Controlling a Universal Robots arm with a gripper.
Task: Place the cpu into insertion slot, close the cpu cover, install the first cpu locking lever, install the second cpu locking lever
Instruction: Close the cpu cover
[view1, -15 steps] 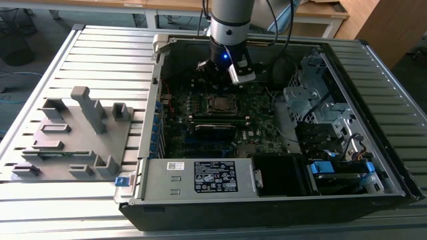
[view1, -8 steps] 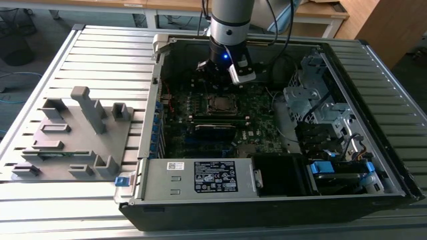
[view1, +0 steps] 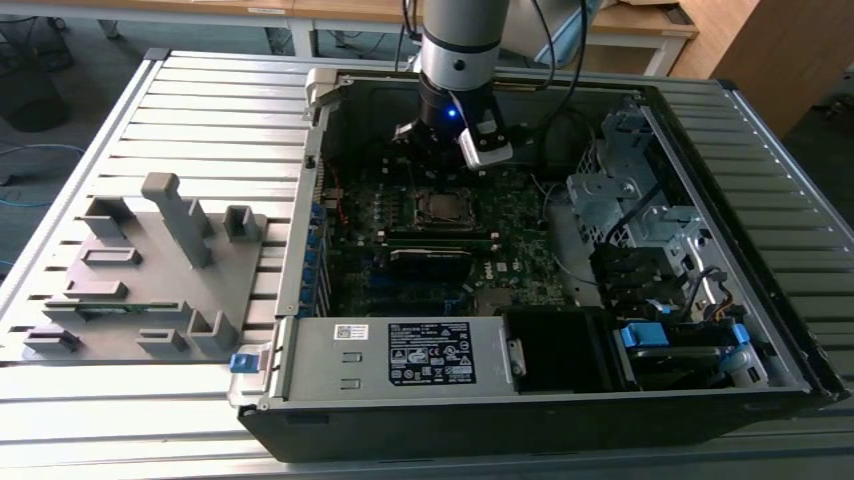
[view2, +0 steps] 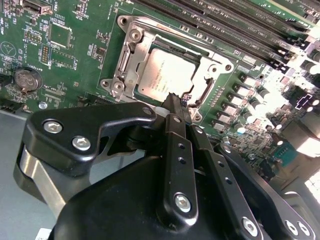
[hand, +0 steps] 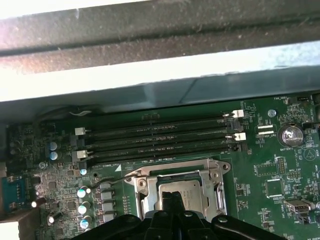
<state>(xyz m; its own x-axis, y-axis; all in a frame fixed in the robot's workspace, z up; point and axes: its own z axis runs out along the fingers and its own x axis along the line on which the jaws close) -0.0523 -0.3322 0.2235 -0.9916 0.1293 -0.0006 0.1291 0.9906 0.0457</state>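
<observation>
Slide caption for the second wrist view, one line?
Shut gripper tips beside the cpu, seated under the closed cpu cover on the green motherboard.

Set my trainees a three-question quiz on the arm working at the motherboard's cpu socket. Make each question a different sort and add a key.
1. True or false: the cpu cover lies flat around the cpu.
2. In the second wrist view, the tip of the gripper is nearest to: A) the round coin cell, B) the edge of the cpu cover, C) the long memory slots.
3. Fill in: the jaws stand ___ (open or shut).

Key: 1 true; 2 B; 3 shut.
</observation>
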